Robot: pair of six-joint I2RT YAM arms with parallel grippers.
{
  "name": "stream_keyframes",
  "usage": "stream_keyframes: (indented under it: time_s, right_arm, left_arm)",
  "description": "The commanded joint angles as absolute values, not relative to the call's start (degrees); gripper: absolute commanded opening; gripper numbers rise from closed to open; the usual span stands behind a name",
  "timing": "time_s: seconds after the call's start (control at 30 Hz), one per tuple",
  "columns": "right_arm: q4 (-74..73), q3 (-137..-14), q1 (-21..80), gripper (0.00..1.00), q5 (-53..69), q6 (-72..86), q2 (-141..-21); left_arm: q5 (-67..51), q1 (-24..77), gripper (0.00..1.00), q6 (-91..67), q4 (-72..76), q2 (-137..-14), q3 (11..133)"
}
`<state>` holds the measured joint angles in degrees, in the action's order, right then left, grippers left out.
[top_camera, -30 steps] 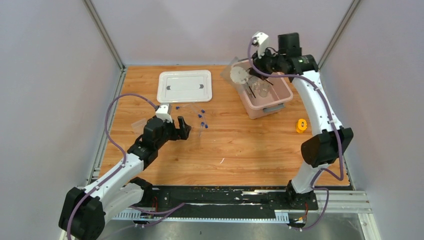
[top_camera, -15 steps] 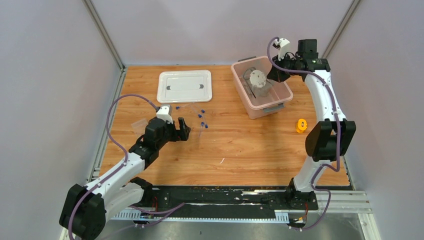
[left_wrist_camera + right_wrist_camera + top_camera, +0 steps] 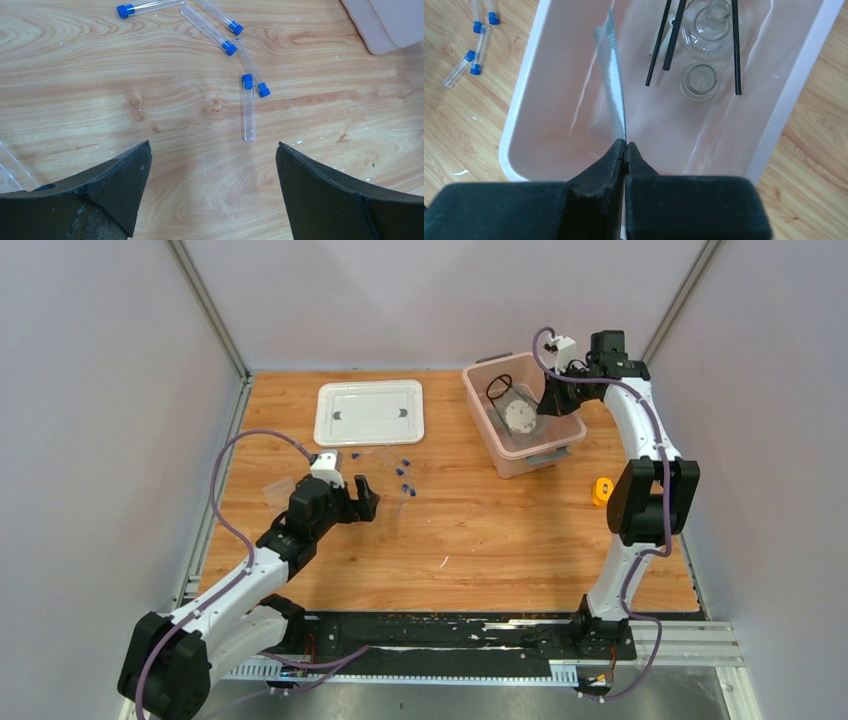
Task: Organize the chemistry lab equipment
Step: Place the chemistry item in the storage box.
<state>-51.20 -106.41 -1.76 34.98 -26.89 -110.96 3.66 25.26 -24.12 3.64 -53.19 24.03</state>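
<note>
Clear plastic bag with a white disc (image 3: 518, 416) pinched edge-on over the pink bin (image 3: 482, 418).
The right gripper (image 3: 625, 145) is fully closed on the bag's edge, and the bag hangs into the bin beside the black wire tripod (image 3: 669, 40) and two clear glass vessels (image 3: 698, 80). Close together, the blue-capped tubes (image 3: 248, 107) lie loose on the wooden table (image 3: 470, 530) near the white lid (image 3: 370, 412). The left gripper (image 3: 212, 145) hovers over them, jaws spread wide and holding nothing.

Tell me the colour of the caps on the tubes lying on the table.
Blue caps, clearest in the left wrist view.
</note>
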Motion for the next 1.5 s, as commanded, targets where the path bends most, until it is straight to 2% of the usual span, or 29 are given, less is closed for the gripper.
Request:
stream_keyframes:
  time_s: [0.0,0.13,0.33,0.6,1.03,1.27,1.47]
  right_arm:
    - [-52.14,-106.99,-2.21,0.04,33.29,-28.1,-112.15]
    - [-53.25,-107.26,-2.55,0.1,33.32,-28.6,-113.16]
    - [-54.76,-108.66,-2.84,0.29,30.7,-29.5,-113.88]
    - [-54.45,-107.61,-3.34,0.32,34.68,-31.21,-108.13]
    - [-47.31,-93.46,-3.19,0.33,64.79,-30.06,-92.24]
    - [-38.4,-80.34,-0.27,0.46,76.77,-31.27,-83.9]
    - [-38.17,-75.75,5.58,0.5,77.16,-36.29,-83.32]
  left_arm:
    - [5.34,25.05,1.0,-23.82,5.97,-50.97,23.58]
    - [5.71,25.05,1.0,-23.9,5.98,-50.38,23.38]
    - [5.79,25.05,1.0,-23.85,5.69,-50.01,23.34]
    - [6.69,24.96,1.0,-23.51,5.01,-49.48,23.38]
    - [8.88,24.96,1.0,-23.07,4.61,-49.03,23.03]
    - [8.43,24.96,0.99,-23.07,4.65,-50.09,23.53]
    - [10.32,24.96,0.99,-21.11,1.16,-51.9,26.03]
